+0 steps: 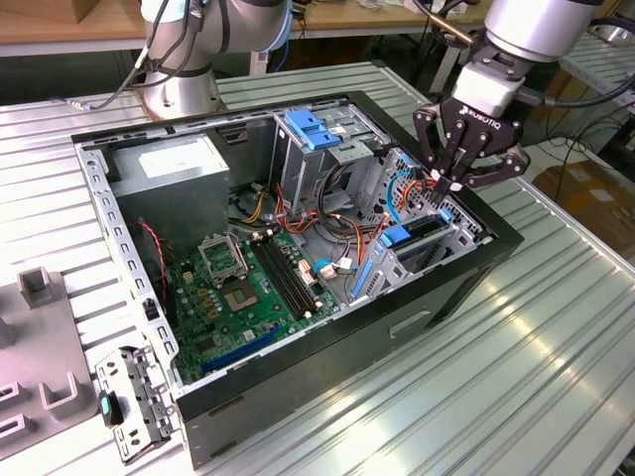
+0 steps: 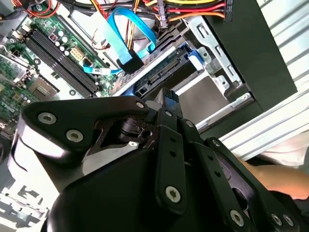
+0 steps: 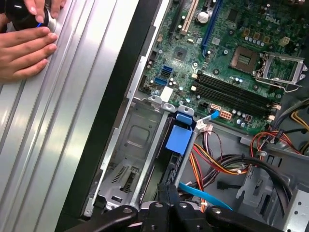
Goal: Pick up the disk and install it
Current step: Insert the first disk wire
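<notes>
Robotics lab or electronics workshop: ribbed alu bench point(image 1: 556, 377) w/ opened PC case point(image 1: 347, 342) on it, robot arm base point(image 1: 184, 94) bolted to the bench, grey fixture blocks point(image 1: 35, 337) at exterior view's left, wooden desks point(image 1: 50, 25) in bg.

Open black computer case point(image 1: 327, 347) on slatted metal table point(image 1: 516, 377). Green motherboard point(image 1: 238, 288) inside; grey power-supply box point(image 1: 184, 164) in case corner. Blue latch point(image 1: 313, 129) atop tall bay. Grey fixtures point(image 1: 40, 288), perhaps plastic, at exterior view's left.
</notes>
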Controlling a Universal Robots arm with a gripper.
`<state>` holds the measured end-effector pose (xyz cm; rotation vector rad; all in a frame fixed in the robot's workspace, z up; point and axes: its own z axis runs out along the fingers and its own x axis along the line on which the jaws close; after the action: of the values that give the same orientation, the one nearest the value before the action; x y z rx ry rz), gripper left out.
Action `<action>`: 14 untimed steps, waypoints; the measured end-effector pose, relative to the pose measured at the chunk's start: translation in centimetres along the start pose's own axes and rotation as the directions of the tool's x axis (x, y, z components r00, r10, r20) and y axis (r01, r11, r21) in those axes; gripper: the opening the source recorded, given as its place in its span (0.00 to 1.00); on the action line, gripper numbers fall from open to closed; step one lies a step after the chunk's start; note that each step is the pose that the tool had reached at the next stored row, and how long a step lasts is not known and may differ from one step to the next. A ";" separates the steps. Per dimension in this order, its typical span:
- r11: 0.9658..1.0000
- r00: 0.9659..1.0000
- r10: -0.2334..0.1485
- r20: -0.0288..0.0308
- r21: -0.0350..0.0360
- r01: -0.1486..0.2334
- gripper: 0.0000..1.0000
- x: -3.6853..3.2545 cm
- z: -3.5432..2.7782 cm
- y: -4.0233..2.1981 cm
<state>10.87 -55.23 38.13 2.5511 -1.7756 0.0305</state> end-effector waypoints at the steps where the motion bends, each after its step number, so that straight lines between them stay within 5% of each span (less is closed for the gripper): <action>1: 1.000 1.000 -0.003 0.000 0.000 0.003 0.11 -0.02 0.00 -0.08; 14: 0.998 0.998 -0.058 -0.001 0.002 0.058 0.11 -0.09 -0.03 -1.87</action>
<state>12.60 -54.50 38.13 2.6017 -1.7016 0.0320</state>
